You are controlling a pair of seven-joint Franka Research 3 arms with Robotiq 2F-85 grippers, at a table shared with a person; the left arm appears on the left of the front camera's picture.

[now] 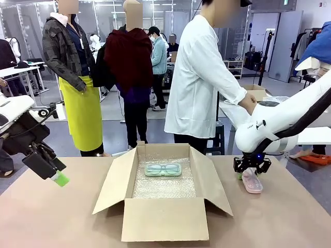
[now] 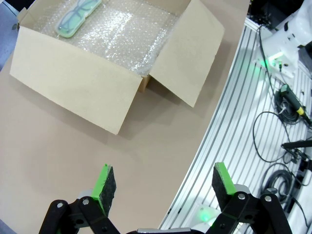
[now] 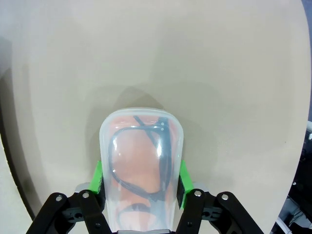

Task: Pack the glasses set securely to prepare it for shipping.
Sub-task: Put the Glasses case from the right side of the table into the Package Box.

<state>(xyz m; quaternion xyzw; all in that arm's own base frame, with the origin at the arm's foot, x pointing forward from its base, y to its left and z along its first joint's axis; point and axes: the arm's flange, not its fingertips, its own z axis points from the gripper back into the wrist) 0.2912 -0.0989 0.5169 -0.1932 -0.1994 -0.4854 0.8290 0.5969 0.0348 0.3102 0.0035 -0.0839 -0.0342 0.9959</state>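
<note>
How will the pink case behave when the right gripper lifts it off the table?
The pink case looks like a stiff plastic shell, so it probably won't sag. Its smooth, rounded sides could slip between the right gripper's pads. It seems light, and the glasses inside might shift if tilted.

2 cases (mint case point(image 1: 163, 169), pink case point(image 1: 252, 183)), 1 cardbd box point(image 1: 165, 219), 1 bubble-wrap sheet point(image 1: 164, 188).

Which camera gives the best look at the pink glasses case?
The right wrist view: the pink case is close up, glasses visible inside, the right gripper shut on its sides. The front view shows it small, beside the box. The left wrist view faces the box instead.
</note>
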